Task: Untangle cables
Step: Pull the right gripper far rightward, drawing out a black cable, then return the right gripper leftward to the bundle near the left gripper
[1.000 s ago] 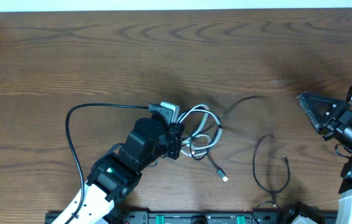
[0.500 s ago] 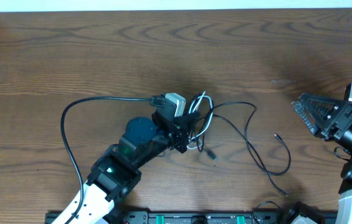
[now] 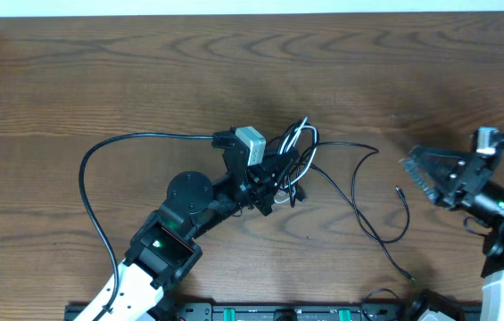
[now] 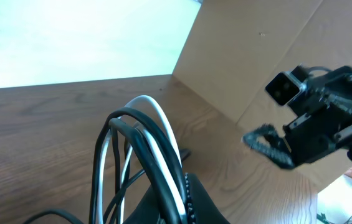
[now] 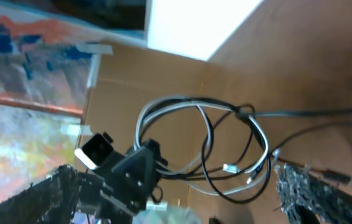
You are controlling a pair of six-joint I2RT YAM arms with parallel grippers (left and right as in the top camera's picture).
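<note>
A dark brown wood-grain table [image 3: 144, 71] fills the overhead view, with a pale strip along its top edge.

The left gripper [image 3: 274, 178] sits just right of the frame's centre. Its fingers show past the arm's own housing from above. In the left wrist view the bottom edge cuts off the spot where they meet the cords. From what does show, it is clamped tight on the cables [image 3: 296, 147], whose black and white loops rise upright out of it [image 4: 157, 124]. Seen from above, the bunch points toward the upper right.

One loose black cable [image 3: 359, 192] leaves the bunch and runs right. It then turns down toward the lower right, curling back up to a small end [image 3: 398, 190]. A second tail nears the bottom edge [image 3: 408, 276], too thin to follow surely.

The right gripper [image 3: 418, 178] is at the right of the frame, its arm cut off by the edge. Its jaws are spread wide and hold nothing, well apart from the bunch. Its wrist view shows both ridged fingers [image 5: 300, 186] at the lower corners, with the looped cables between them. A tiny plug [image 5: 230, 168] hangs in the tangle; which cord it belongs to is unclear.

A thick black wire [image 3: 86, 192] arcs round the left arm.
</note>
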